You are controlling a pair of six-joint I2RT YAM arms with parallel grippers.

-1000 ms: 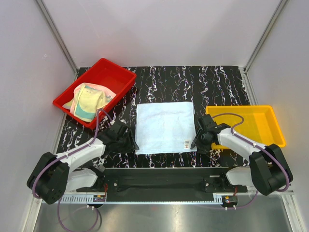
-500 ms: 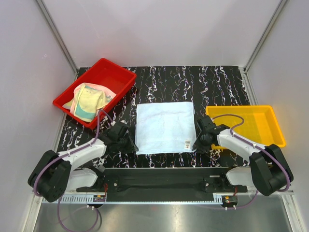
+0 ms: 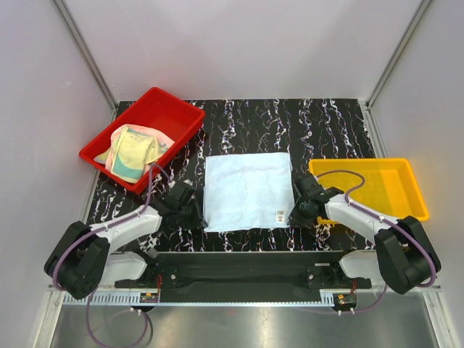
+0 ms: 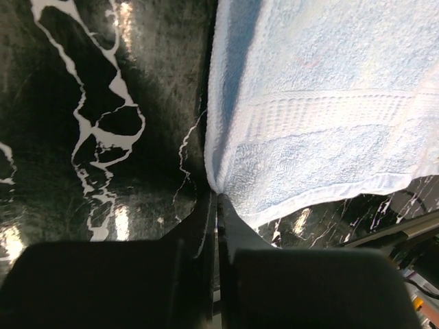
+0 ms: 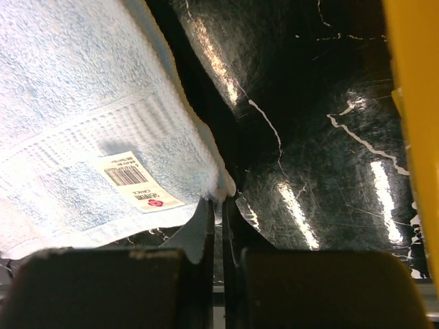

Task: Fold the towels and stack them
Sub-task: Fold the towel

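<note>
A: Where does the pale blue-white terry cloth towel lie?

B: Folded in half, flat in 2 layers on the middle of the black white-veined marble-pattern desk, between the 2 arms. The left tool is clenched on its near left corner. The right tool is clenched on its near right corner, just beside the white barcode label.

A: So the step in hand is the first fold?

B: No, the first fold is done. I judge the step in hand to be pulling the folded towel straight. To do it well, both tools should stay low together and keep the hem taut. They should then draw the near edge slightly toward the near side of the desk at 1 pace, so the towel lies straight, and let go. Each pinch looks thin, right at the corner tip, so a jerk could pull the cloth out.

A: What do the wrist views add?

B: The pinch itself. From above, the tool bodies hide it. Each wrist view shows black fingers shut with the corner tip caught between them. The right wrist also shows the wall of the yellow rectangular plastic tray near that corner.

A: And the top view alone?

B: The layout. Crumpled yellow and pink cloth towels wait in the red rectangular plastic tray at the far left, well apart from the folded one.
</note>
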